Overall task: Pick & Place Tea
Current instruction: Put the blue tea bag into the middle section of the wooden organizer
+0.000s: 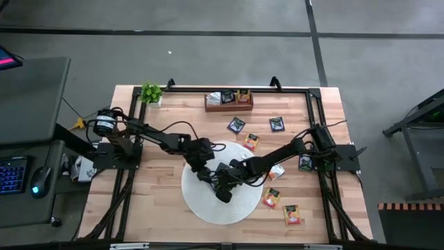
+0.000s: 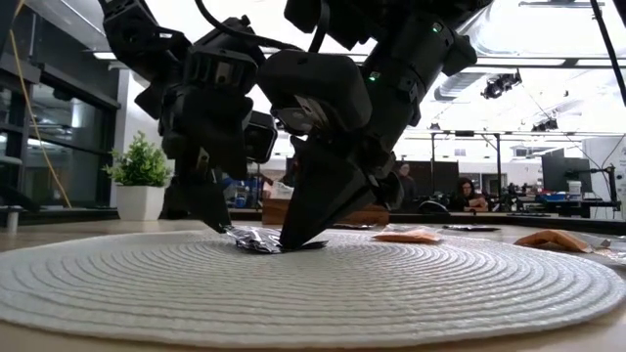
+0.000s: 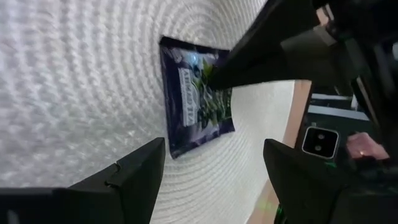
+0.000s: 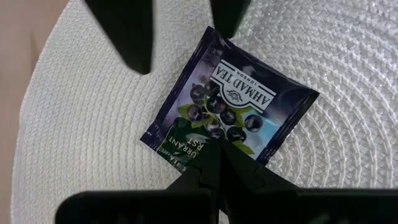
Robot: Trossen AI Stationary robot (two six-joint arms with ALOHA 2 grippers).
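Sachet [image 4: 229,118] lies flat mid-mat [image 1: 201,201], pinned there by the closed right claw [image 4: 217,163] so the open left claw [image 3: 214,158], poised over the mat, can seemingly grab it.

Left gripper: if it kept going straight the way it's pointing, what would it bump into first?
Probably the dark tea sachet lying on the round white mat. The open left gripper points at it, while the shut right gripper presses on the sachet's far edge. Depth is uncertain.
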